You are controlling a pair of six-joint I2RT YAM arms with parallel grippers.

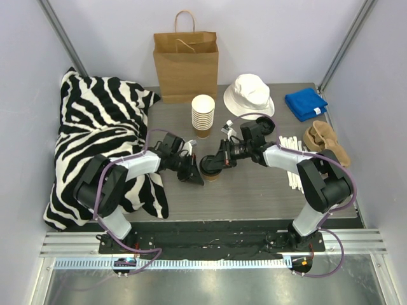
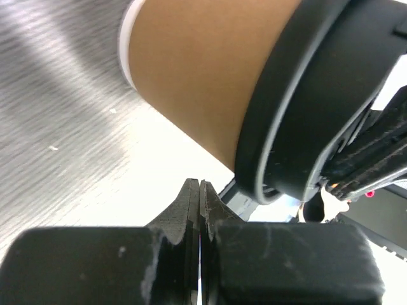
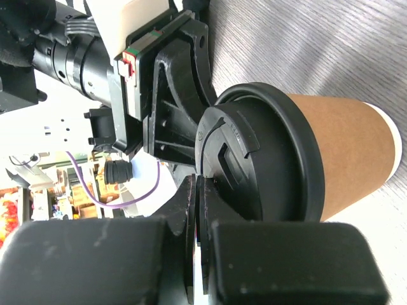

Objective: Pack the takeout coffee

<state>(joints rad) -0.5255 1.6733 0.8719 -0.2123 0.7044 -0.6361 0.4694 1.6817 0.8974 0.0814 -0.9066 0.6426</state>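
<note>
Kraft-brown paper takeout coffee cup (image 1: 212, 168) with black plastic lid (image 3: 261, 159) stands upright mid grey desk (image 1: 267, 190), left fingers (image 2: 194, 198) at its 8 o'clock and right fingers (image 3: 191, 194) at 2, both pressed together and empty; one pair should spread, then clasp below the lid.

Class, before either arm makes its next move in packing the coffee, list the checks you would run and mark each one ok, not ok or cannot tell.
1. The black lid is seated on the takeout coffee: ok.
2. The left gripper is open for a grasp: not ok, its jaws are shut on nothing.
3. The right gripper is open for a grasp: not ok, it is shut over the lid and does not grip the cup.
4. The paper bag stands upright: ok. Its mouth is open: cannot tell.
5. The straight way to the bag is free: not ok, the stack of cups stands between.
</note>
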